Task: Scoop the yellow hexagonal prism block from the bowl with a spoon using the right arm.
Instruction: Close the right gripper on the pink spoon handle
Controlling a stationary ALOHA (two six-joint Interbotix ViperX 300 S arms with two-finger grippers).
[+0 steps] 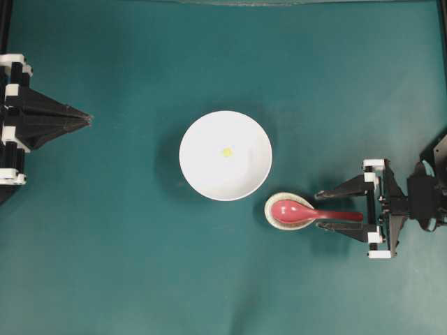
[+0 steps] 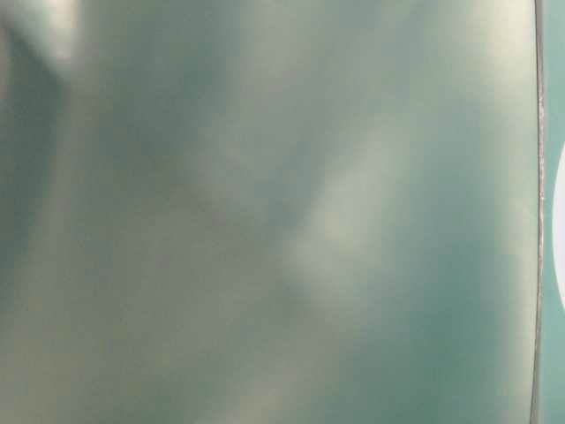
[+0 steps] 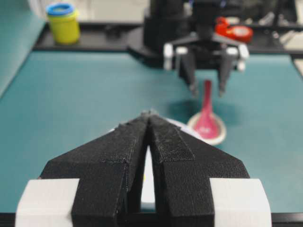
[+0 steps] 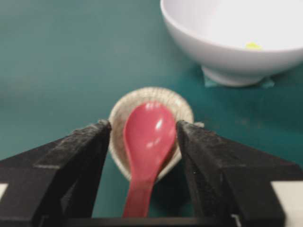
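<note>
The white bowl [image 1: 209,174] stands mid-table with the tiny yellow hexagonal prism block [image 1: 227,151] inside it, also seen in the right wrist view as the block [image 4: 253,46] in the bowl [image 4: 227,56]. The red-pink spoon [image 1: 307,213] lies with its scoop in a small speckled dish [image 1: 269,209] and its handle pointing right. My right gripper [image 1: 319,210] is open, one finger on each side of the spoon [image 4: 149,137], with a gap on both sides. My left gripper [image 1: 88,120] rests at the far left, shut on nothing.
The speckled dish [image 4: 184,106] sits just right of the bowl's near edge. A yellow cup with a blue lid [image 3: 63,21] stands off the mat beyond the table. The table-level view is a teal blur.
</note>
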